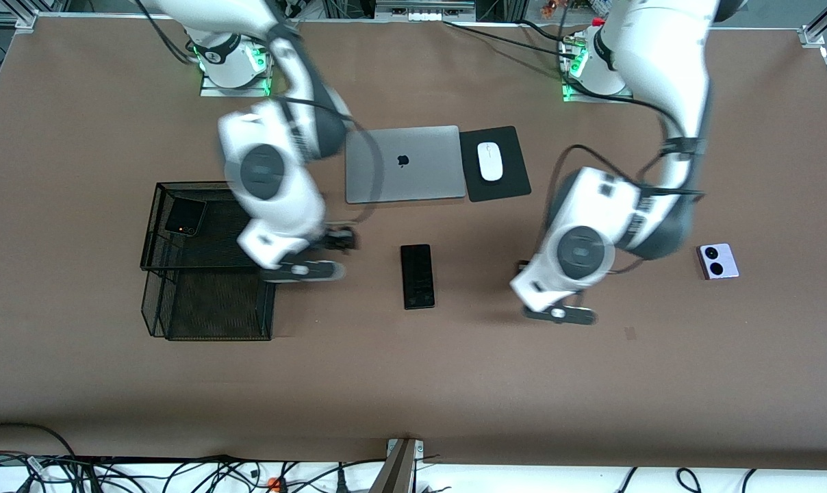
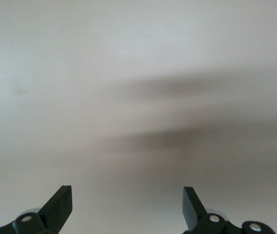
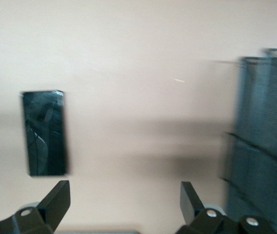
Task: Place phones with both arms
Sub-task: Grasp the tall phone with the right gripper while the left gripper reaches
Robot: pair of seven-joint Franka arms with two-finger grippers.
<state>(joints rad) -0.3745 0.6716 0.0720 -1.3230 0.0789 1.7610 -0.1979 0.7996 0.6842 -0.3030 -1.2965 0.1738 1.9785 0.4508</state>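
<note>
The longer black slab phone (image 1: 417,276) lies flat mid-table and also shows in the right wrist view (image 3: 44,133). The black flip phone (image 1: 185,216) lies in the upper tray of the black mesh basket (image 1: 155,226). The lilac-white phone (image 1: 717,261) with two black circles lies toward the left arm's end. My right gripper (image 1: 335,239) is open and empty (image 3: 123,200), over bare table between basket and slab phone. My left gripper (image 1: 528,268) is open and empty (image 2: 127,202), over bare table between the slab phone and the lilac-white phone.
A closed silver laptop (image 1: 405,164) and a white mouse (image 1: 490,161) on a black pad (image 1: 513,179) lie farther from the front camera than the slab phone. The two-tier mesh basket's wall shows in the right wrist view (image 3: 265,146).
</note>
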